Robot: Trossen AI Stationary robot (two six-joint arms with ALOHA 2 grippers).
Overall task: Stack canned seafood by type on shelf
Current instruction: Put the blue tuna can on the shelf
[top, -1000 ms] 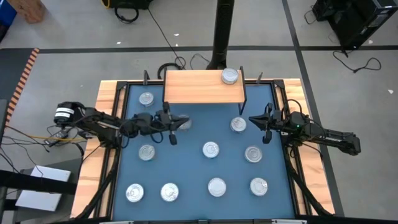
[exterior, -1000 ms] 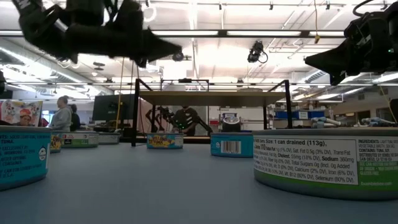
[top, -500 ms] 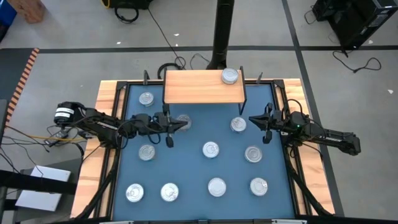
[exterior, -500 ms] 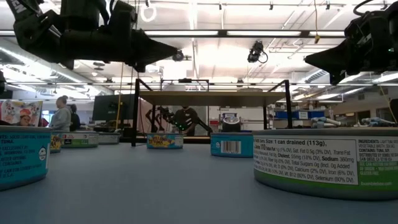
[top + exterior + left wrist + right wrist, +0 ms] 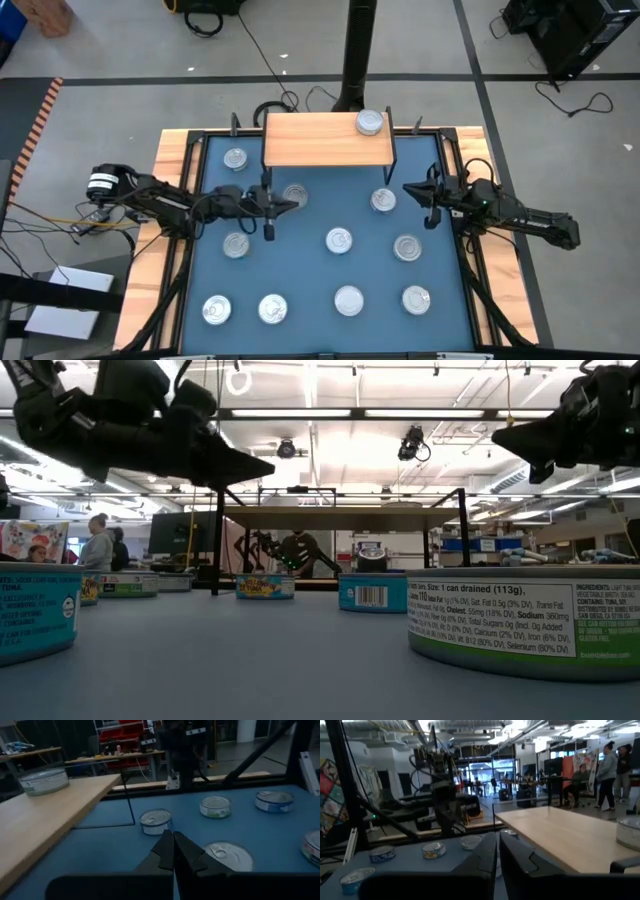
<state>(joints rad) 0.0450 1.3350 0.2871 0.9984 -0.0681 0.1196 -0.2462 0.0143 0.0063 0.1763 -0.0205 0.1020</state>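
Canned seafood tins lie spread over the blue mat, and only one tin sits on the wooden shelf, near its right end — so the stacking has, by my reading, barely begun. The left tool hovers above the mat with its fingers clenched together and nothing between them; it points toward a tin just in front of the shelf's edge, likely its next target, though it would have to open first. In the left wrist view the pressed fingertips point across the mat at several tins. The right tool hangs beside another tin near the mat's right side, its fingers nearly closed and empty — it is rising slowly. The remaining tins rest flat and well apart, leaving room to descend on each.
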